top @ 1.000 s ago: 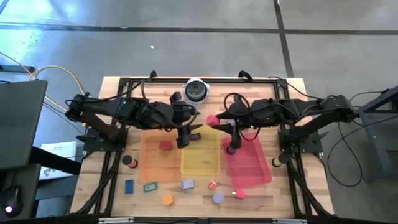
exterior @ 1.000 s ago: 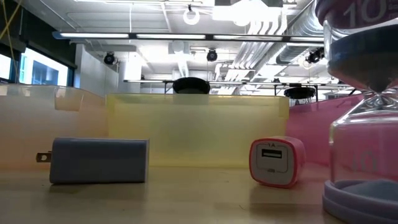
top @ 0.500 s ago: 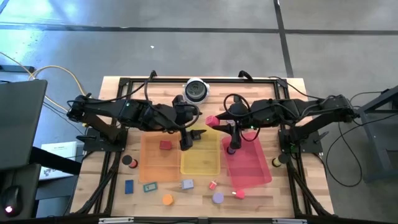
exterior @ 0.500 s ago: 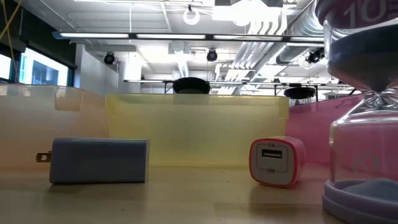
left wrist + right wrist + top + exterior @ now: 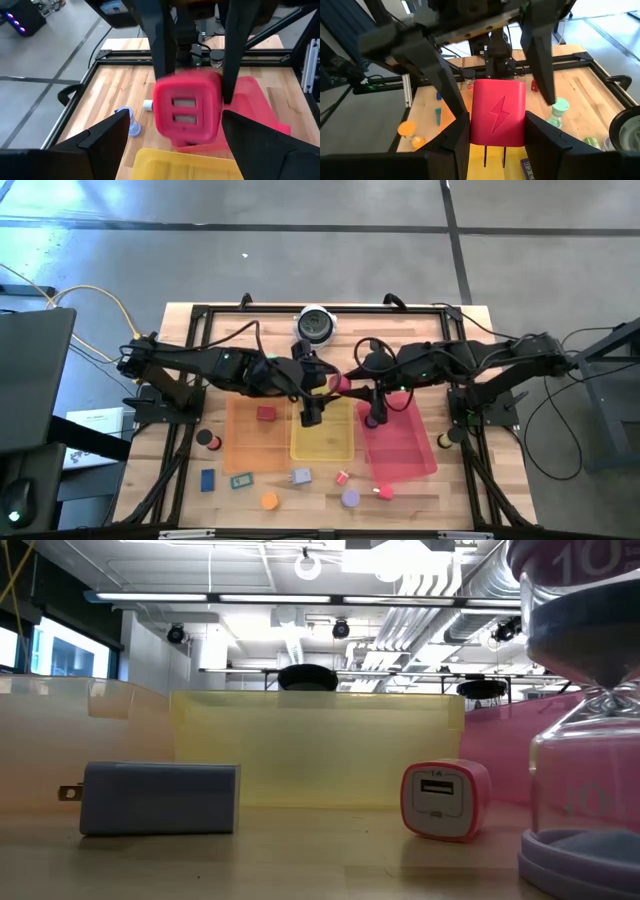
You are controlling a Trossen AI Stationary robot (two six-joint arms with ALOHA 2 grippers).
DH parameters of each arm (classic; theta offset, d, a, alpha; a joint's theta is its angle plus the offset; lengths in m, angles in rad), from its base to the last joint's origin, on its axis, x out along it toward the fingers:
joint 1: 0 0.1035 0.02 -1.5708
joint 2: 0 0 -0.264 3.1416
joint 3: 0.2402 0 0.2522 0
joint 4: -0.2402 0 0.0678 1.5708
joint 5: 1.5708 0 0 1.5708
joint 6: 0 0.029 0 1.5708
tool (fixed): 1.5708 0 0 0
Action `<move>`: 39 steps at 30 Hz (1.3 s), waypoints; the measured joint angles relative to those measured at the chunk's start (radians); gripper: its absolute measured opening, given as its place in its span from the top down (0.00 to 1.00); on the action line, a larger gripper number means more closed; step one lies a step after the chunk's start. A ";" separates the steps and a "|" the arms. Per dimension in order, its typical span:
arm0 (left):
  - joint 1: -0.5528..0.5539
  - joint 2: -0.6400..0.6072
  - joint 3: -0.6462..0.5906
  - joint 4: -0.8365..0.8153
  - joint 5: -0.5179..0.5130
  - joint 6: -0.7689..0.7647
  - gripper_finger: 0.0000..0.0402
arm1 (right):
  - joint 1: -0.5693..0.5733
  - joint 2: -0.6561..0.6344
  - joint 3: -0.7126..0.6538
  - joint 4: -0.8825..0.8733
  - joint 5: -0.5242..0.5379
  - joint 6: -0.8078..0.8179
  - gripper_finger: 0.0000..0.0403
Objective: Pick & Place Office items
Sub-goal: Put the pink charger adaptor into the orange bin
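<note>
1. In the overhead view the two dark arms meet over the middle of the wooden tabletop (image 5: 180, 330), just above the three translucent trays lined up side by side.
2. The right tool (image 5: 495, 131) grips a red-pink block-shaped charger (image 5: 498, 118) with a lightning-bolt mark and two metal prongs; its two dark fingers (image 5: 542, 131) press against the block's flanks, so the tool is closed onto it.
3. In the overhead view that charger (image 5: 341, 381) shows as a small pink spot at centre frame, held above the gap between the yellow translucent tray (image 5: 322, 430) and the red translucent tray (image 5: 400, 442).
4. The left tool (image 5: 172, 137) faces the same charger (image 5: 187, 111) from the opposite side; its fingers (image 5: 102, 137) stand wide apart and grip nothing.
5. In the overhead view the left tool (image 5: 312, 412) hangs over the upper edge of the yellow tray.
6. A small red block (image 5: 265, 413) lies in the orange translucent tray (image 5: 252, 442), left of centre.
7. Along the lower part of the tabletop lie a black round disc (image 5: 205, 438), a blue block (image 5: 207, 479), a teal block (image 5: 240, 480), an orange disc (image 5: 269, 501), a grey plug adapter (image 5: 301, 477), a small red-and-white USB charger (image 5: 342, 477) and a purple hourglass (image 5: 351, 498).
8. A round silver-and-black object (image 5: 315, 326) sits at the upper centre of the tabletop.
</note>
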 joint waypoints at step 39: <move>0.076 -0.016 0.000 -0.001 0.235 -0.059 0.30 | -0.003 0.002 -0.002 -0.037 -0.011 -0.017 0.66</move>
